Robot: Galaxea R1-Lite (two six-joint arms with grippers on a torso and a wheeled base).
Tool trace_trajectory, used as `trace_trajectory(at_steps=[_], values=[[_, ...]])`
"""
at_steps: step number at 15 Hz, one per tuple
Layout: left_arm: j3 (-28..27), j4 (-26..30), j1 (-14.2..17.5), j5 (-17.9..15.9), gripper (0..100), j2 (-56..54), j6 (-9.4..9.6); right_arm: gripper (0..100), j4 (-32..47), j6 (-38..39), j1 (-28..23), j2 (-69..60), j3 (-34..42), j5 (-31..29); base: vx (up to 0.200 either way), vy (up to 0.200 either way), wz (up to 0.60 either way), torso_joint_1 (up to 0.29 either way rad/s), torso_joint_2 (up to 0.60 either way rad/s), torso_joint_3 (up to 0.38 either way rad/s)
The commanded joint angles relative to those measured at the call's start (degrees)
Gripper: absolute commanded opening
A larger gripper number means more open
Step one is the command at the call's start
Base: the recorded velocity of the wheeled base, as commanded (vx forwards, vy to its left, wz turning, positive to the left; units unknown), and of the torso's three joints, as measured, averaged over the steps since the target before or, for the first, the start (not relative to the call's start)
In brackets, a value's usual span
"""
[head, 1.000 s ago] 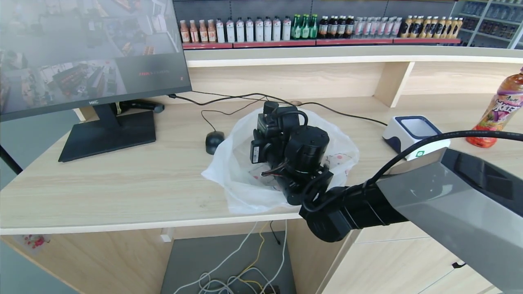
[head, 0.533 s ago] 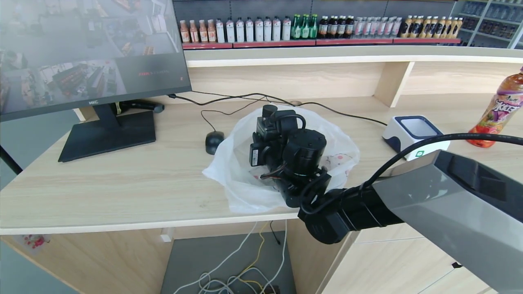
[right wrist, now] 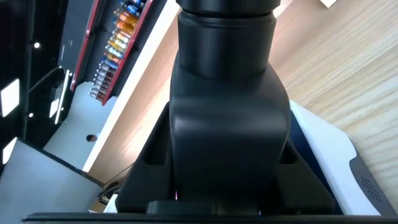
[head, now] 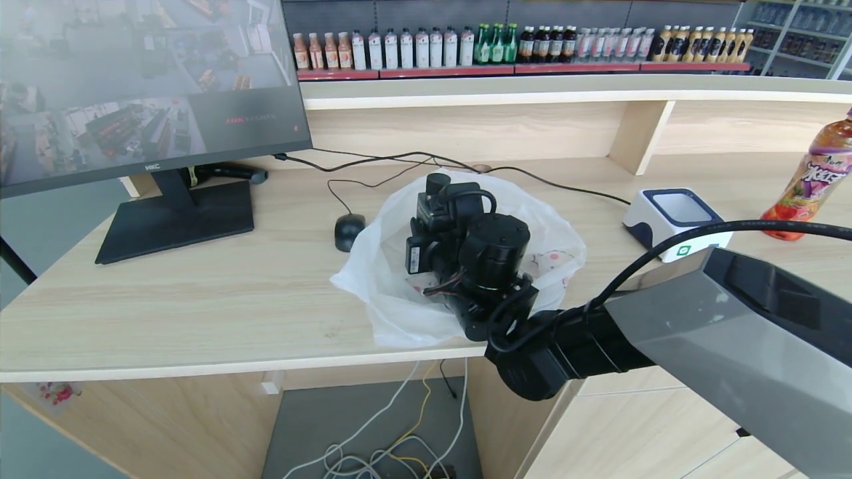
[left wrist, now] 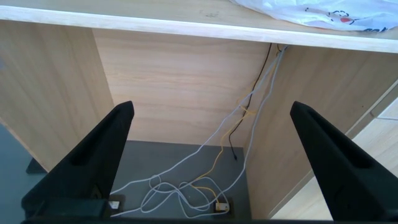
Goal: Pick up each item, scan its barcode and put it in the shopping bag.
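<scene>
Head view: wooden counter [head: 200,299] before bottle shelves [head: 519,46]; left hand [left wrist: 211,107] gapes empty, right hand [head: 439,206] cannot be judged.

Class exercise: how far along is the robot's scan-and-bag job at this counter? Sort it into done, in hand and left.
Done: unclear; the right arm hides what the open shopping bag holds. In hand: the right arm hangs over the bag's mouth, its gripper hidden; the left gripper is open and empty below the counter. Left: the bottle stands on the counter to the right of the scanner, not yet bagged.

white translucent shopping bag [head: 393,309], white-and-navy scanner [head: 671,219], black mouse [head: 348,231]
</scene>
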State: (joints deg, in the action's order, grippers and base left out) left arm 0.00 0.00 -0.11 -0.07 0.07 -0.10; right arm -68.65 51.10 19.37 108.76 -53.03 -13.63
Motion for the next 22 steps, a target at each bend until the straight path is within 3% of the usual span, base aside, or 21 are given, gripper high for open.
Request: trace_trajectory(at_steps=[1, 22], values=[[0.0, 0.0, 0.0, 0.0, 100, 0.0, 0.01, 0, 1.2, 0.0, 0.1, 0.0, -0.8, -0.2, 0.0, 0.0, 0.0, 0.0, 0.0, 0.0], [0.0, 0.0, 0.0, 0.0, 100, 0.0, -0.08, 0, 2.7, 1.4, 1.3, 0.8, -0.8, -1.1, 0.0, 0.0, 0.0, 0.0, 0.0, 0.0]])
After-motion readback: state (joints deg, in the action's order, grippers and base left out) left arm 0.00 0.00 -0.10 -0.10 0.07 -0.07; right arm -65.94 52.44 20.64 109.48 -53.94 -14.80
